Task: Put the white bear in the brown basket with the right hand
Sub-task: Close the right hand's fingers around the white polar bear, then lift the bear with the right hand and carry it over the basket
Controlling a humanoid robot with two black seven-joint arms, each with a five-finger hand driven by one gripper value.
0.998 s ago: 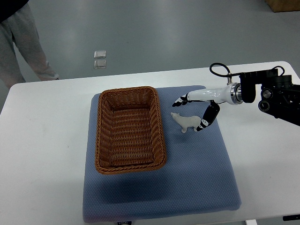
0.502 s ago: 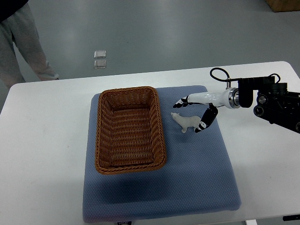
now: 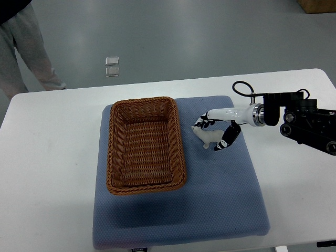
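Observation:
The white bear (image 3: 206, 137) stands on the blue mat (image 3: 210, 199), just right of the brown wicker basket (image 3: 116, 157). My right hand (image 3: 211, 135) reaches in from the right and straddles the bear. Its fingers (image 3: 202, 124) press at the bear's head and back, and the thumb (image 3: 222, 143) presses at its rear. The bear still rests on the mat. The basket is empty. The left arm does not show.
The mat lies on a white table (image 3: 47, 157). A person's legs (image 3: 26, 47) stand on the floor at the far left, beyond the table. The right forearm and its black cable (image 3: 294, 118) hang over the table's right side.
My right hand has moved left and down, and its fingers and thumb have closed in from either side onto the bear. The bear has not moved.

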